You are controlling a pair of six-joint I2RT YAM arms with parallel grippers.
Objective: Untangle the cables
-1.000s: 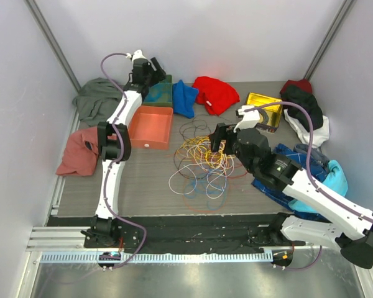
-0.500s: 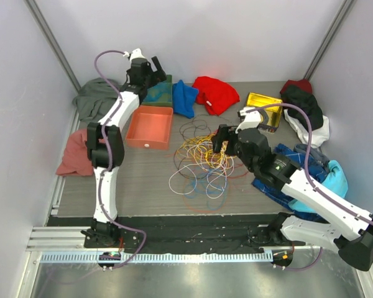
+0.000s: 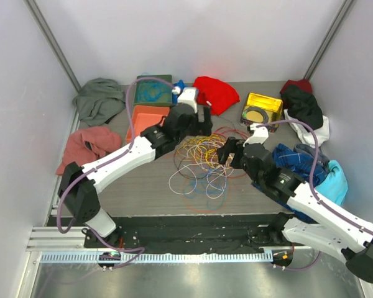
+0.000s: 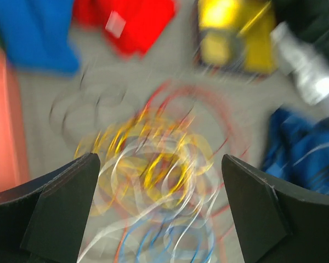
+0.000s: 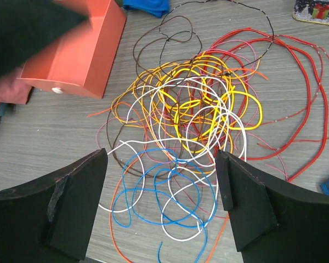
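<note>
At the middle of the grey wood-grain table (image 3: 143, 180), the cables (image 5: 192, 126), thin flexible wires in yellow, white, blue, orange, red and dark brown, lay in one heap of overlapping loops. In the right wrist view the yellow and white core was densest. Blue loops spread toward 6 o'clock, a brown loop toward 12 o'clock, and a wide red loop trailed out to 3 o'clock.

In the top view the left gripper (image 3: 205, 121) hung over the heap's 12 o'clock edge. The right gripper (image 3: 224, 152) hung at its 3 o'clock edge. Both had their fingers spread wide and held nothing. The left wrist view was smeared, so which strand lay under that gripper could not be told.

The main risk looked to be a blind pinch into the core. Fingers closing on several crossed strands at once would likely drag the whole heap and tighten the knot rather than free one wire. A single thin wire could also slip from the pads. With both grippers near each other over the heap, they might collide.

A pulled loop could snag the open coral plastic box (image 5: 77, 49) at 10 o'clock in the top view, or sweep the shallow yellow metal tin (image 3: 263, 107) at 2 o'clock.
</note>
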